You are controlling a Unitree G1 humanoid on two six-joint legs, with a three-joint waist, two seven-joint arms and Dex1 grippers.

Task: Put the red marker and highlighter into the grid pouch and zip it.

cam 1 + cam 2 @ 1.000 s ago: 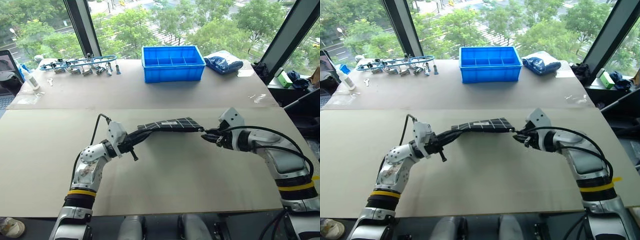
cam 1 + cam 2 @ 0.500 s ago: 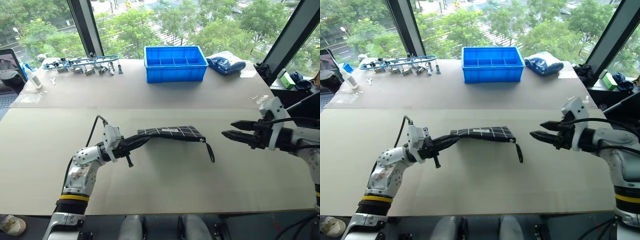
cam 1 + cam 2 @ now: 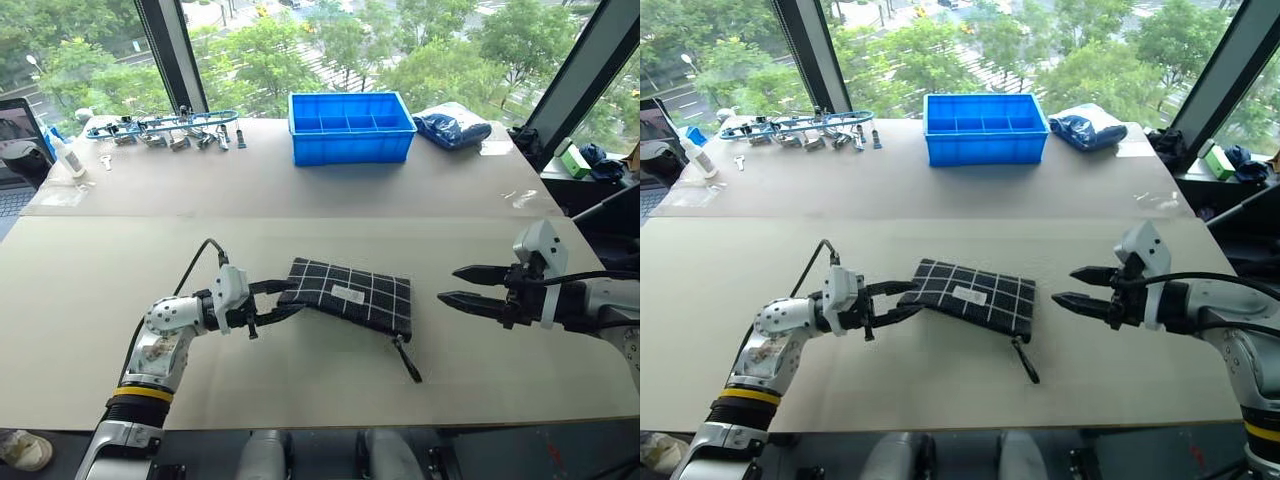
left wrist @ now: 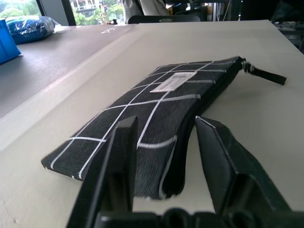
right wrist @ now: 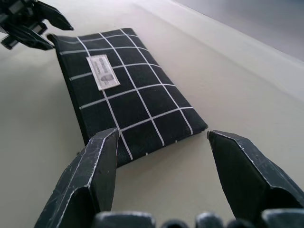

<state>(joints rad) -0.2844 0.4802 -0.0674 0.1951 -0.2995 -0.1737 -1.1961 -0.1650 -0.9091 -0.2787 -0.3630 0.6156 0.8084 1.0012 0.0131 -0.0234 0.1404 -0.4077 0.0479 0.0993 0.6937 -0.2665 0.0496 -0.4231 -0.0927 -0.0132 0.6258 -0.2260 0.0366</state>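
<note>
Left gripper (image 3: 272, 302) sits with its jaws spread around the near end of the grid pouch (image 3: 348, 296), the fabric corner between the fingers (image 4: 118, 161) with a gap showing on each side, so no pinch. The pouch lies flat on the near table (image 3: 90, 320), black with white grid lines, small white label (image 3: 347, 295) face up, zipper closed as far as can be seen, pull strap (image 3: 407, 360) trailing off its right end. The left forearm reaches in low and level from the left. Over on the right, the right gripper (image 3: 447, 284) hangs above the table, pointing at the pouch, jaws wide apart and empty.
</note>
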